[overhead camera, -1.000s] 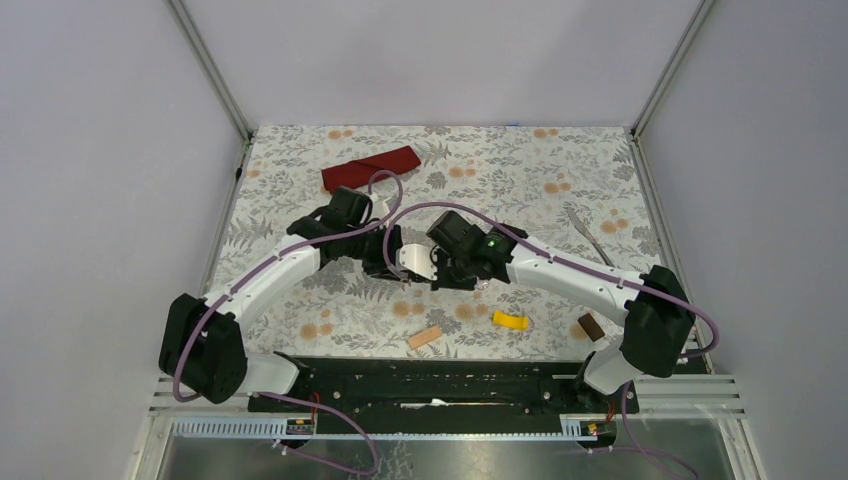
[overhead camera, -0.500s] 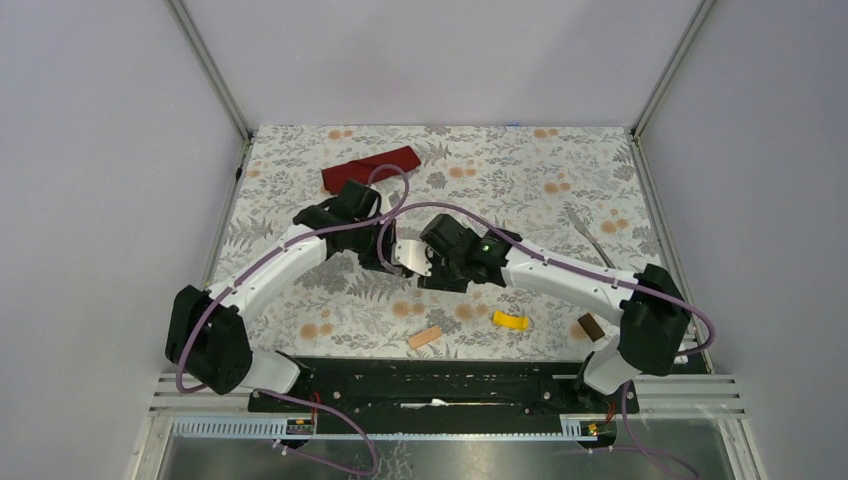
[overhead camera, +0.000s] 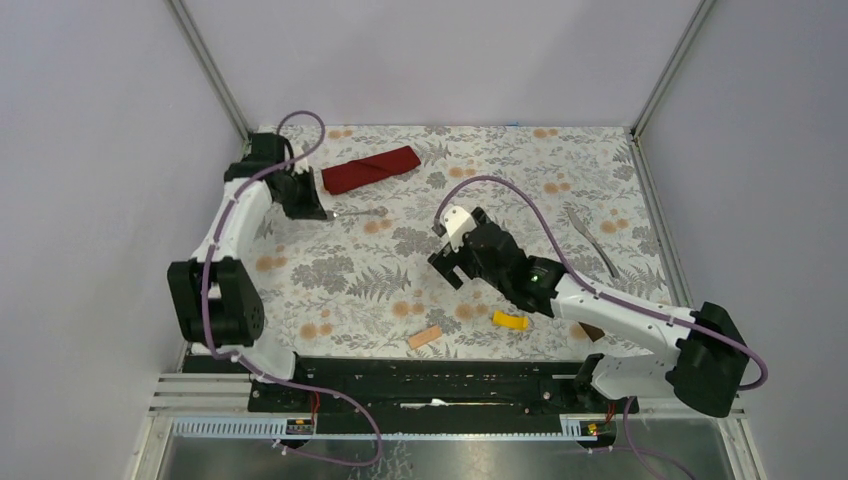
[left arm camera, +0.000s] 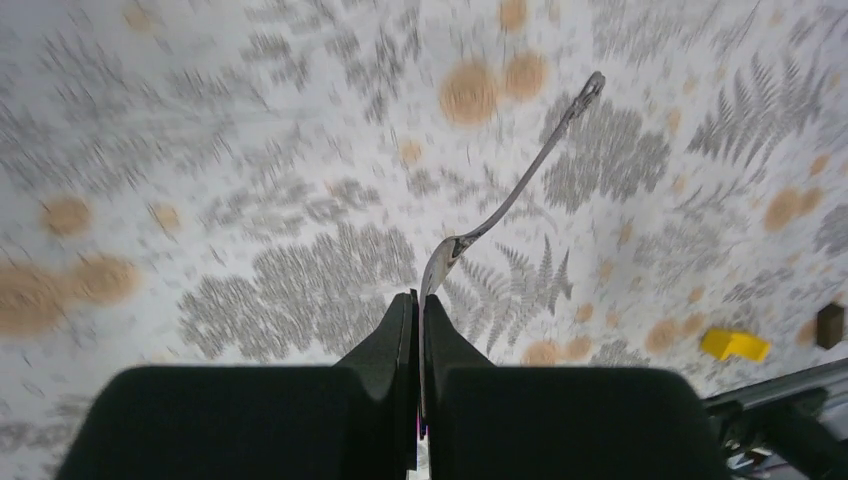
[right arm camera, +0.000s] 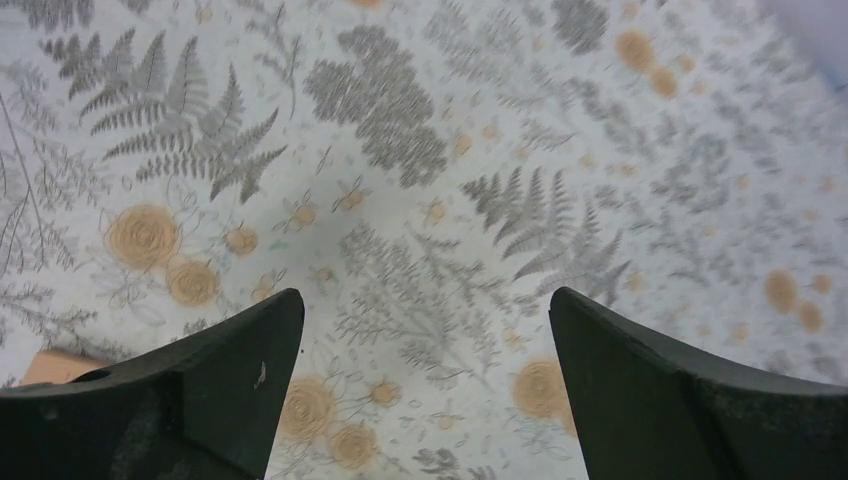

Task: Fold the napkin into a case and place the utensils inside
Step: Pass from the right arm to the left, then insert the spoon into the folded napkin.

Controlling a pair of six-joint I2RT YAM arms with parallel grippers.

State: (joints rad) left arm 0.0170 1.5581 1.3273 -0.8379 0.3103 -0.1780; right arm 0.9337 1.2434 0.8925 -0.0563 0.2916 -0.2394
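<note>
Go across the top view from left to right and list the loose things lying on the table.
Napkin → tan block → yellow block → silver utensil lying at the right. Left out: the held utensil in the left gripper, which overlaps the napkin's span.

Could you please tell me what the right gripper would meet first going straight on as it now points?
Most likely the floral-patterned tablecloth; the right gripper shows nothing else between its open fingers.
</note>
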